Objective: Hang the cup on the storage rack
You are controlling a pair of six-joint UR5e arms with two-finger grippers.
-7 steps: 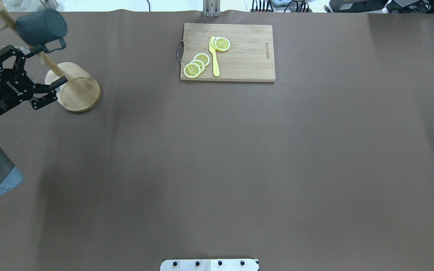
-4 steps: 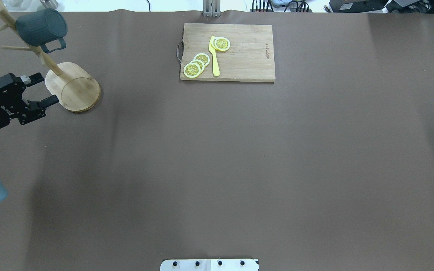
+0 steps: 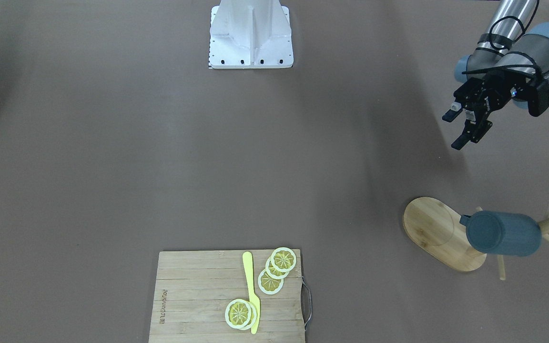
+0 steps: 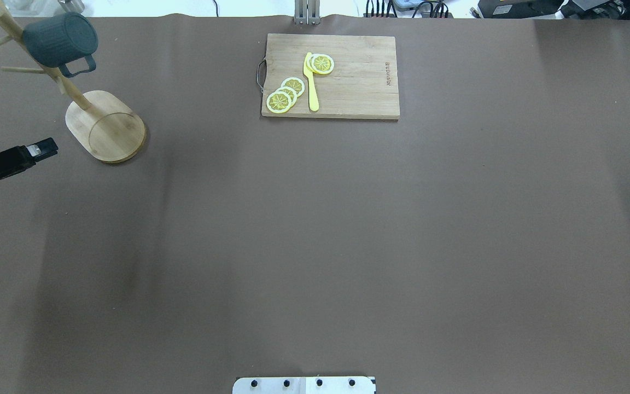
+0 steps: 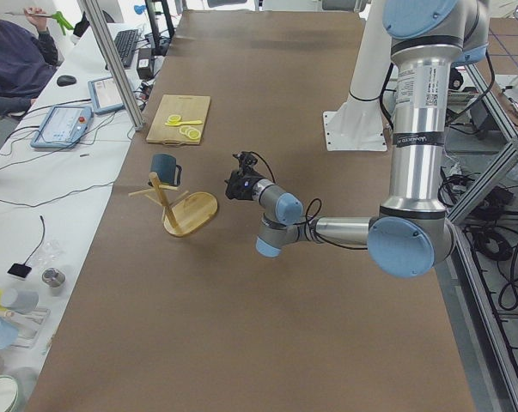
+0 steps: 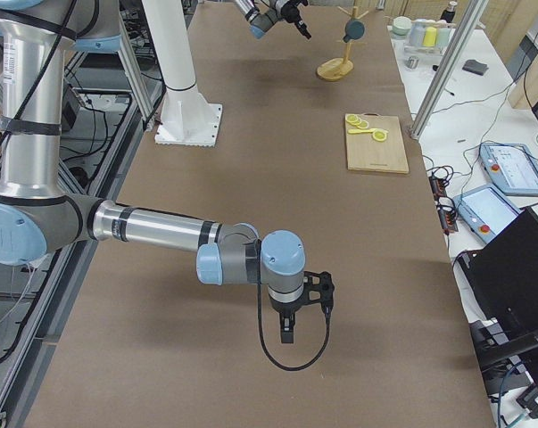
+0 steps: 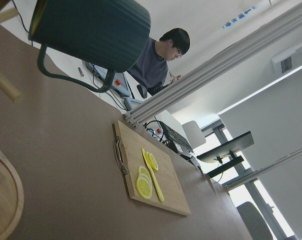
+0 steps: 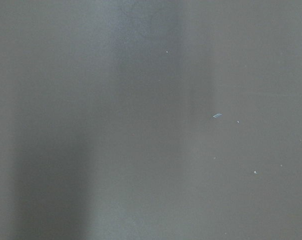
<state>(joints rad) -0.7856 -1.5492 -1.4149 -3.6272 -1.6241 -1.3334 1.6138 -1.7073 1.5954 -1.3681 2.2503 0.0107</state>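
The right claw (image 6: 287, 332) is hanging over bare table (image 3: 112, 143); whether it is gaping I cannot tell. The storage rack (image 3: 429, 224) is standing on its oval base, the left claw (image 3: 452, 130) hovering wide and empty, well apart from it. The cup (image 3: 503, 233) is hanging with a peg inside its mouth. It is looking small, rigid, probably light, perhaps breakable; its ribbed wall is offering grip, leaving the handle free.

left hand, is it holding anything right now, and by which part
Nothing. The left hand is open and empty, apart from the rack; the cup hangs on the rack.
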